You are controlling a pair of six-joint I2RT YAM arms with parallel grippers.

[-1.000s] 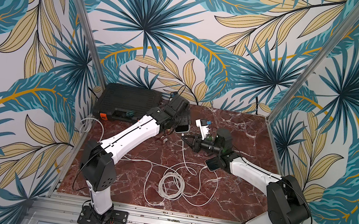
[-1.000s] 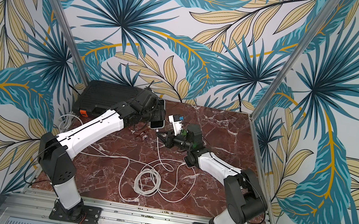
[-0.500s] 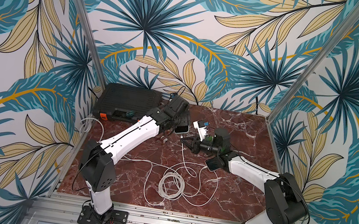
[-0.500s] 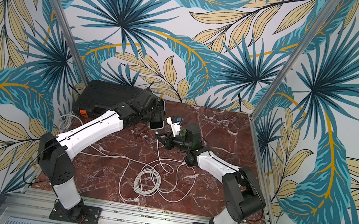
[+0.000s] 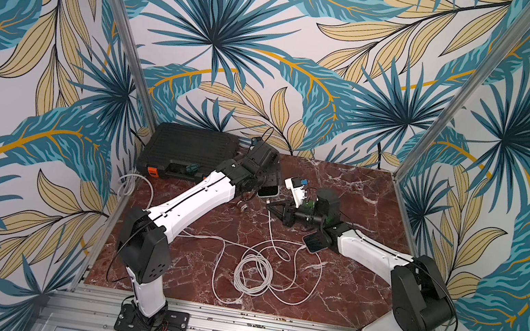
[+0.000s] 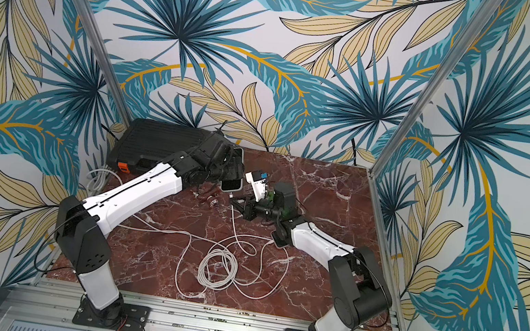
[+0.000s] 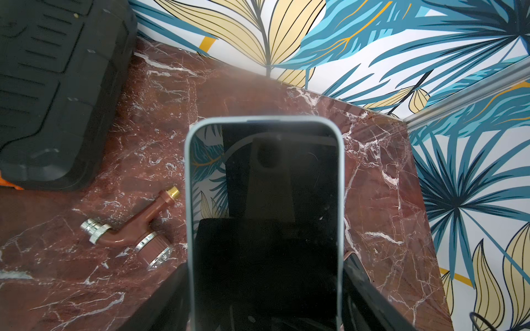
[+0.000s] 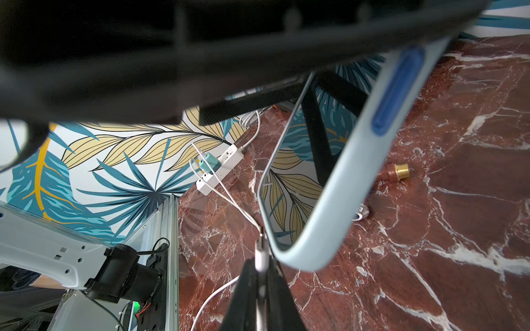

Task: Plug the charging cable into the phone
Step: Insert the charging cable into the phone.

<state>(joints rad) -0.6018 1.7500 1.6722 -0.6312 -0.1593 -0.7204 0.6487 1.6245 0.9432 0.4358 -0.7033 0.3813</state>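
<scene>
The phone (image 7: 263,200) has a dark screen and a pale blue case. My left gripper (image 7: 265,292) is shut on its two long edges and holds it above the marble, as both top views show (image 5: 268,191) (image 6: 230,186). My right gripper (image 8: 261,266) is shut on the white plug (image 8: 261,256) of the charging cable (image 5: 253,272). The plug's metal tip sits right beside the phone's rounded lower corner (image 8: 298,258). I cannot tell whether the two touch. The phone's port is hidden. In a top view the right gripper (image 5: 270,205) points at the phone's lower end.
A black tool case (image 5: 186,150) lies at the back left. A white power strip (image 5: 295,191) with a blue charger lies at the left side of the table, by the left arm. A brown valve fitting (image 7: 129,229) lies below the phone. A dark flat device (image 5: 315,244) sits under the right forearm. Cable loops cover mid-table.
My right gripper has moved only slightly with the plug, still close to the phone's lower end. The left arm and the phone have hardly moved.
</scene>
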